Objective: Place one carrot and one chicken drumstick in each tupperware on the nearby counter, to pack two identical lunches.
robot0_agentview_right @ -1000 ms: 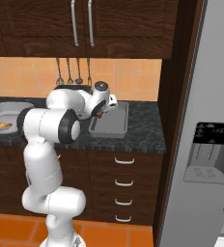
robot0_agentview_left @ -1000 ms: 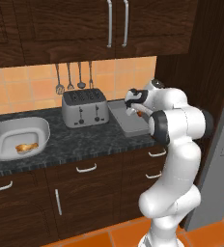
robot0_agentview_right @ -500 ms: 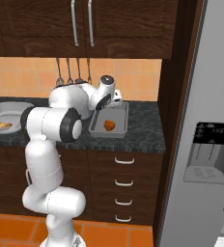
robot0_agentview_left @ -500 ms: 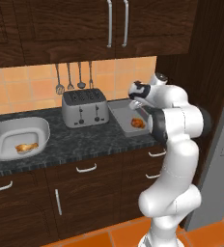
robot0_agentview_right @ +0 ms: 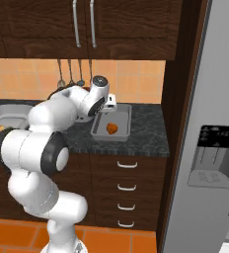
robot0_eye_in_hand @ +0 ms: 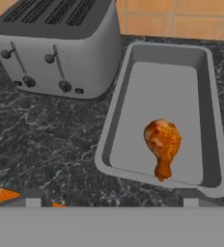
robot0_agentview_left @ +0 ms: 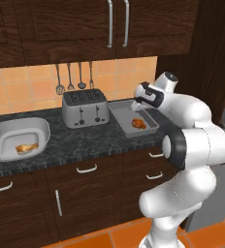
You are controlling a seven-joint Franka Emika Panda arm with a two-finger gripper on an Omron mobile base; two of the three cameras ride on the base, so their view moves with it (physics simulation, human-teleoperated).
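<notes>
Your drumstick (robot0_eye_in_hand: 162, 146) lies in the tray (robot0_eye_in_hand: 205, 103), bone end toward the fingers (robot0_eye_in_hand: 33, 198), between and beyond them; fingers spread wide, holding nothing.

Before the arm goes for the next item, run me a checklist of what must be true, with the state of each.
1. Drumstick lies inside the rectangular tupperware, on its floor: ok.
2. Gripper open, nothing between its jaws: ok.
3. Gripper apart from the drumstick, above the tray: ok.
4. Rounded tupperware holds a drumstick: ok.
5. A carrot in the rectangular tupperware: not ok, it holds the drumstick alone.
6. A carrot in the rounded tupperware: cannot tell; what lies in it is too small to sort.
</notes>
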